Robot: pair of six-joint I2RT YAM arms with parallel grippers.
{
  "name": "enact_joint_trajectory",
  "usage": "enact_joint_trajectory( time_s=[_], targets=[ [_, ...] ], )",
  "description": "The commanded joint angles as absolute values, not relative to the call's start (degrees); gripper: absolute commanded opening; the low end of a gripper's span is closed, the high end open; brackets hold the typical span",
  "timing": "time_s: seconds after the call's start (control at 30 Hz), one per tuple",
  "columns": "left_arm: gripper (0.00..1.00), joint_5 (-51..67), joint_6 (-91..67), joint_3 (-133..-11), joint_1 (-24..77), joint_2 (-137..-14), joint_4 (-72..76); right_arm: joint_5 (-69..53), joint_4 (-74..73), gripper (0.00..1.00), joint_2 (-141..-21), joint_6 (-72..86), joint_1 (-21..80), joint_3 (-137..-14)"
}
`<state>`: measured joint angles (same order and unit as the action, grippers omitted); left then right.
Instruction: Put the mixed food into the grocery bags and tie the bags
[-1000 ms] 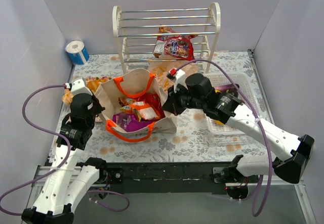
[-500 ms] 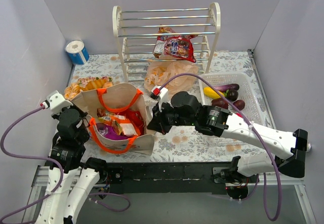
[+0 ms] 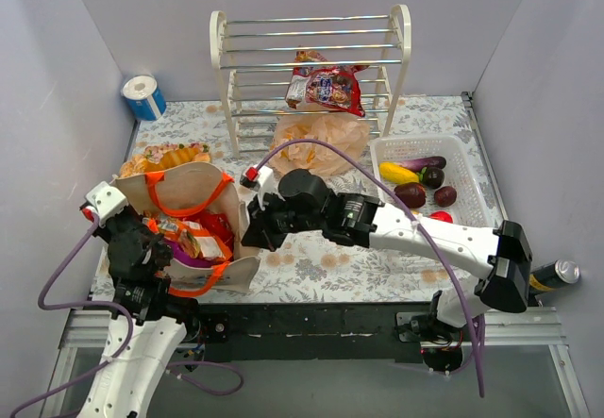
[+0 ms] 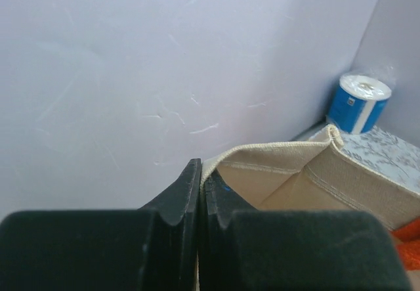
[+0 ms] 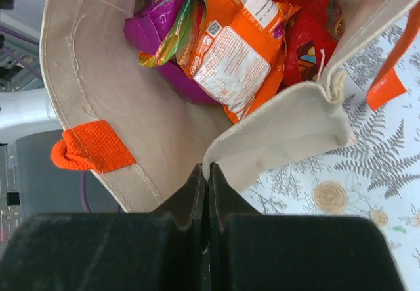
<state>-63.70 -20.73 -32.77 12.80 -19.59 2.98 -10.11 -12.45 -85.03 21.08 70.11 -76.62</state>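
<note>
Top external view shows the beige canvas tote [image 3: 181, 185] standing open at the near left of the table, stuffed with orange, red and purple snack packets [image 5: 236, 61]. The left gripper [image 4: 200, 174] has its fingers pressed together on the tote's outer rim, pinching the canvas edge. The right gripper [image 5: 206, 175] is likewise clamped on the opposite rim, with an orange handle [image 5: 92, 148] lying just to its left inside the bag. Between them the mouth is held wide, so this looks like the filling step, with tying not yet begun. Beyond the right gripper lies the peach plastic bag [image 3: 316, 142]. Farther to that gripper's right, small fruit [image 3: 412, 194] sits in a white basket [image 3: 425, 139], and a red packet [image 3: 328, 86] rests on the rack [image 3: 311, 36]. The next move probably calls for one gripper to let go of its rim and fetch that remaining food.
</note>
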Motion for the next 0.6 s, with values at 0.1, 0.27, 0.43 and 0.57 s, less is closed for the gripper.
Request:
enact_joint_trajectory(
  time_s=[0.1, 0.27, 0.43, 0.57],
  targets=[
    [0.17, -65.92, -12.56, -34.01, 11.87, -18.19, 19.87, -19.33, -0.88, 0.01, -91.12, 23.2, 71.89, -85.77],
    [0.8, -60.66, -23.36, -41.03, 11.87, -20.47, 4.09, -21.09, 6.32, 0.01, -95.97, 26.1, 72.33, -88.24],
    [0.98, -44.17, -35.14, -52.1, 11.95, -28.79, -10.53, -23.9, 5.54, 0.15, -101.6, 26.37, 72.51, -94.82],
    [0.98, -29.41, -42.35, -60.89, 11.95, -40.04, -20.11, -22.34, 2.65, 0.57, -99.5, 22.87, 72.33, -94.31]
  ],
)
